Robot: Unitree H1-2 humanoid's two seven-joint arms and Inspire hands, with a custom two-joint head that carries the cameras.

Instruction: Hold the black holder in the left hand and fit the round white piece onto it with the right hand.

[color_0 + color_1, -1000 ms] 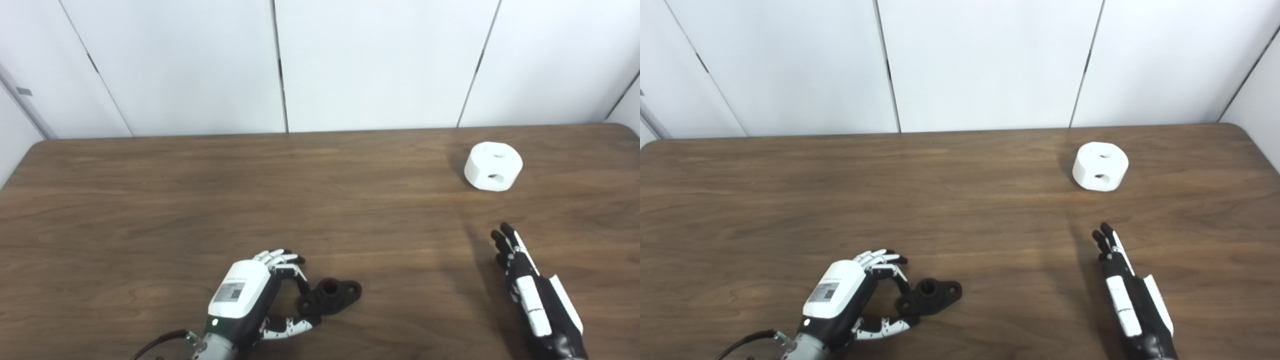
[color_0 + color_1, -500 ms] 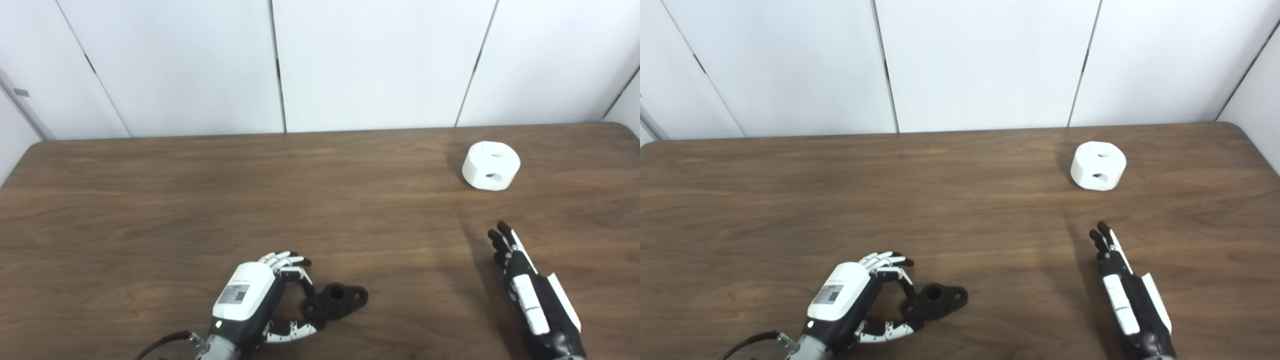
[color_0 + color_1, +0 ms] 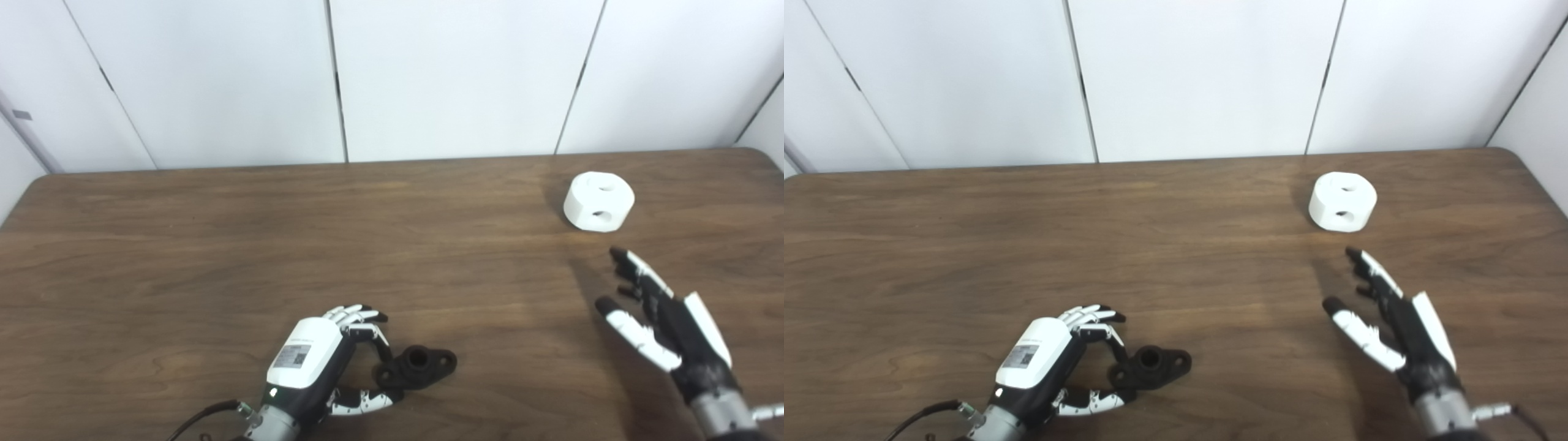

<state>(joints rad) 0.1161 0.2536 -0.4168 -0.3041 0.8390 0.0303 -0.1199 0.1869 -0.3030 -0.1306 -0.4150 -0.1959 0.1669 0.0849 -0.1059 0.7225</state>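
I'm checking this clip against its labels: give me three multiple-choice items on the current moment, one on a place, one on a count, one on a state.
1. Where does the round white piece sit?
A. far right of the table
B. on the black holder
C. in the left robot hand

2. How many holes show on the round white piece?
A. none
B. two
C. five

3. What is the right robot hand doing?
A. gripping the white piece
B. open, holding nothing
C. resting on the holder

Answers: 1 A, it stands alone near the far right edge. 2 B, one on top, one on its side. 3 B, its fingers are spread, short of the piece, while the left robot hand curls at the black holder, which lies on the table.
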